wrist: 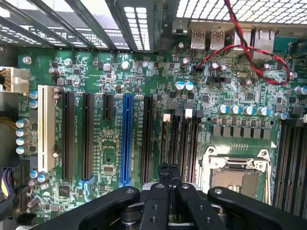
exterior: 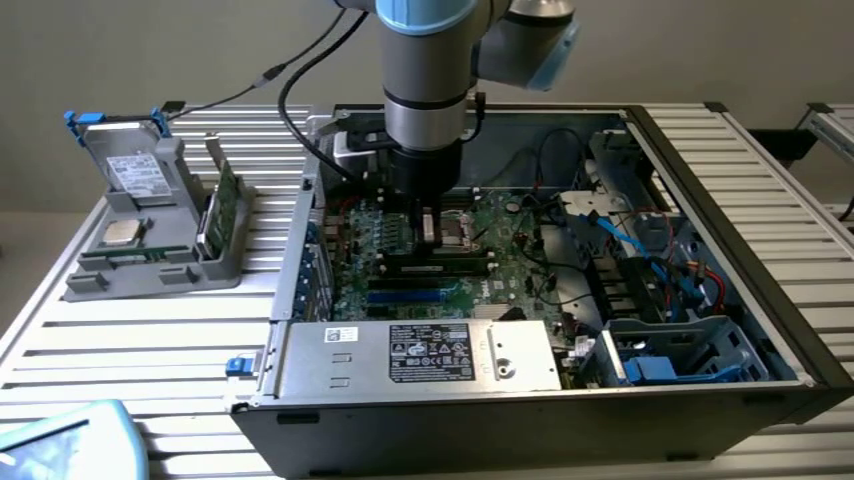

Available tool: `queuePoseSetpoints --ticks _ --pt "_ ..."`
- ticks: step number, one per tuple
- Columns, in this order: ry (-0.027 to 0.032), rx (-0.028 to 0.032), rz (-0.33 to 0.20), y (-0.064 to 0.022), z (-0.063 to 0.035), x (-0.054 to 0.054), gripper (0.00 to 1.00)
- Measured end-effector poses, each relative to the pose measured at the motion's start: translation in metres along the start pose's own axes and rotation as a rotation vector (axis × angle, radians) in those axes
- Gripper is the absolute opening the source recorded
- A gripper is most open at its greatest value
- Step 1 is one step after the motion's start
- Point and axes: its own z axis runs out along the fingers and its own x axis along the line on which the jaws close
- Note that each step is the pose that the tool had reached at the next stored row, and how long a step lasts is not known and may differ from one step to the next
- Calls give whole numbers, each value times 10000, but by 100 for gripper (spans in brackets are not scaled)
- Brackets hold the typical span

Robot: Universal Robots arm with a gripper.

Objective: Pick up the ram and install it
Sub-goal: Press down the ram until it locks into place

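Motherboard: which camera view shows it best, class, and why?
The wrist view: the motherboard faces the camera, its slots and processor socket plain. The exterior view shows it down inside the computer case, partly hidden by the arm.

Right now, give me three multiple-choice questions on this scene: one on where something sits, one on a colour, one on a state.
1. Where does the grey holder stand?
A) inside the computer case
B) on the table, on the exterior view's left of the case
C) on the floor

2. What colour is the long slot between black ones on the board?
A) red
B) blue
C) yellow

3. How is the gripper?
A) shut
B) wide open
C) clamped on a cable

Answers: 1 B, it stands outside the case wall; 2 B, it is bright blue; 3 A, its fingers meet above the board.
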Motion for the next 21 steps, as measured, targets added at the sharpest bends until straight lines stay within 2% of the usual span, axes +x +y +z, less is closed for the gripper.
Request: queuePoseSetpoints --ticks 11,19,20,21 --pt "-35 -520 0 -215 -4 12 10" --pt "-55 -950 1 -346 -17 21 10" --pt "-56 -988 1 -353 -18 22 10" --pt "-57 -996 1 -353 -18 22 10"
